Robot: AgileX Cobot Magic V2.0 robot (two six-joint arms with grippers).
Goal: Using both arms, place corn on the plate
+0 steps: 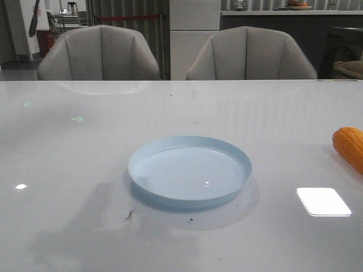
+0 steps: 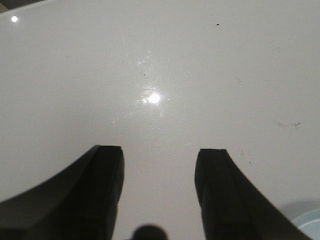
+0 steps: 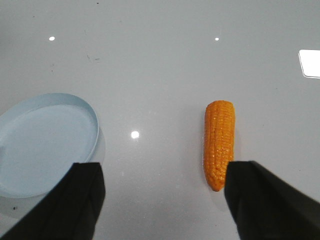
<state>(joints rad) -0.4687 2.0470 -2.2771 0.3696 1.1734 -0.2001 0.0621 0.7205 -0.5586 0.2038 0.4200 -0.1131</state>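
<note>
The pale blue plate (image 1: 190, 169) sits empty at the middle of the white table. The orange corn (image 1: 350, 147) lies on the table at the right edge of the front view, apart from the plate. In the right wrist view the corn (image 3: 219, 142) lies flat with its tapered end beside one finger (image 3: 265, 200). My right gripper (image 3: 162, 170) is open and empty above the table between the plate (image 3: 42, 142) and the corn. My left gripper (image 2: 160, 152) is open and empty over bare table. A sliver of the plate's rim (image 2: 309, 222) shows beside it. Neither gripper shows in the front view.
Two grey chairs (image 1: 102, 54) stand behind the table's far edge. A bright light reflection (image 1: 323, 201) lies on the table at the front right. Small dark specks (image 1: 129, 214) lie in front of the plate.
</note>
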